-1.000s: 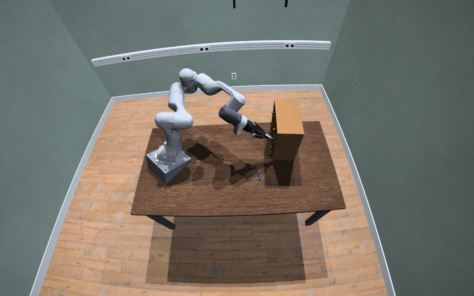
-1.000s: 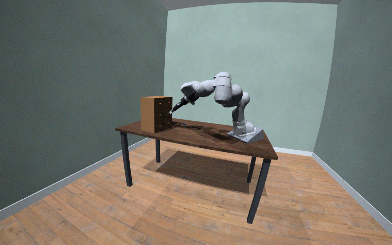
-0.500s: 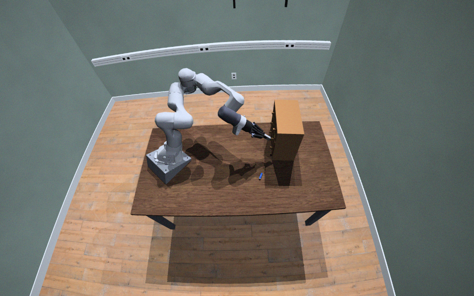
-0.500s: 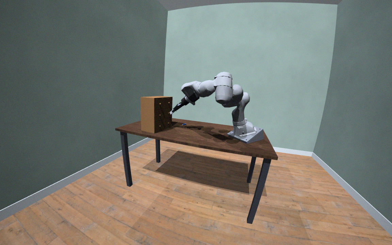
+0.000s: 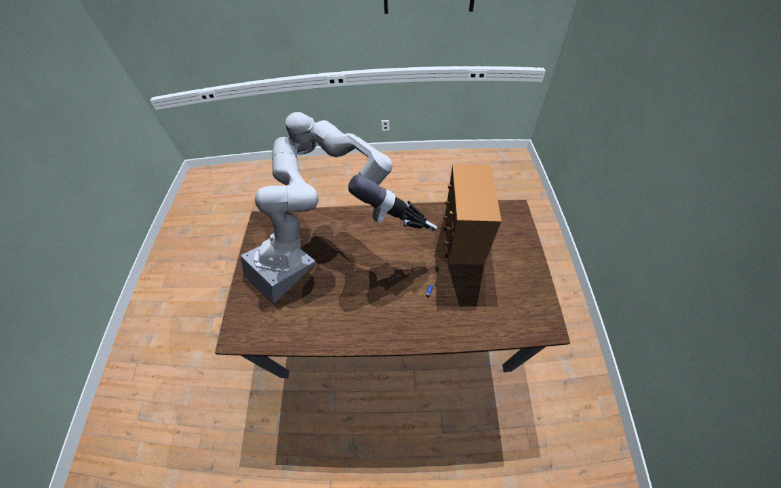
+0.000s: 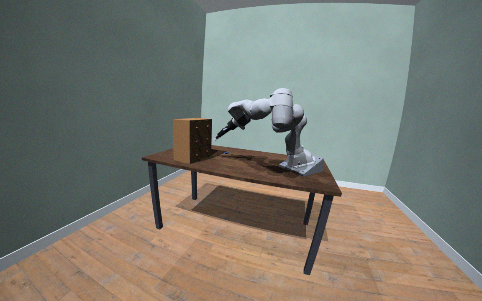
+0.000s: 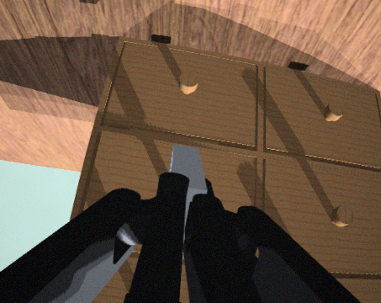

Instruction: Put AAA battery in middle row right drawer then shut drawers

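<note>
Evidently the job is all but done: only a small blue thing that is to stay there lies on the wooden table [image 5: 350,327] [image 6: 235,172] [image 7: 39,21], outside the chest [image 5: 475,194] [image 6: 181,142] [image 7: 261,105]. The gripper [image 5: 432,225] [image 6: 215,139] [image 7: 182,166] is fully closed, its fingers together with nothing between them, and it points obliquely down at the drawer fronts, just off them.

From the wrist view, which shows the chest upside down, it lines up with the right drawer of the middle row [image 6: 204,139] [image 7: 224,172]. That drawer looks flush, though the fingers cover part of its front and its knob, so a slight gap cannot be ruled out. The other fronts in sight look shut, and the chest stands upright.

Still to do, it seems, are opening the target drawer, fetching the battery, dropping it in and closing up. The drawer calls for no more pulling.
</note>
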{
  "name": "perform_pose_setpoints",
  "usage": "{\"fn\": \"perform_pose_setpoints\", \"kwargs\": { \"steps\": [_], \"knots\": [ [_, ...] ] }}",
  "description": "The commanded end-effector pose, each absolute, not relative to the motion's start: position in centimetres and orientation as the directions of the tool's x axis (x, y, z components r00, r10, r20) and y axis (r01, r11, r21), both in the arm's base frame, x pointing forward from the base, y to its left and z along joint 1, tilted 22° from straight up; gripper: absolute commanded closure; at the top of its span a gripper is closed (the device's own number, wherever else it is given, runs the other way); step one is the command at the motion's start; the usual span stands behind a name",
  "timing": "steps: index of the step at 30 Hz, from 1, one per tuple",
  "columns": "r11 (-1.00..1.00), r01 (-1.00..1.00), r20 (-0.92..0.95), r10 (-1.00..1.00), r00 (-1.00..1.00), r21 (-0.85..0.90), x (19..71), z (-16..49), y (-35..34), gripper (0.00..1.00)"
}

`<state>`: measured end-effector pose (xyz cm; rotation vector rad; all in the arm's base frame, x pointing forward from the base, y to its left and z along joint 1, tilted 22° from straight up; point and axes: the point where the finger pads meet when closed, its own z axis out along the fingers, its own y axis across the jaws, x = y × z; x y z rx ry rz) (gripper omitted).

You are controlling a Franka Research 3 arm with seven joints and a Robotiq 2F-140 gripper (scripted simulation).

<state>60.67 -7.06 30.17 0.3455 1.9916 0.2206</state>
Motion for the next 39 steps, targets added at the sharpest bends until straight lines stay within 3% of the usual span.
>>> {"fn": "perform_pose_setpoints", "kwargs": {
  "steps": [1, 13, 39],
  "knots": [
    [0.942, 0.14, -0.852, 0.336, -0.401, 0.305, 60.4, 30.3, -7.1, 0.9],
    [0.942, 0.14, -0.852, 0.336, -0.401, 0.305, 55.5, 31.0, -6.5, 0.9],
    [0.942, 0.14, -0.775, 0.331, -0.539, 0.305, 53.0, 32.3, -6.6, 0.9]
  ]
}}
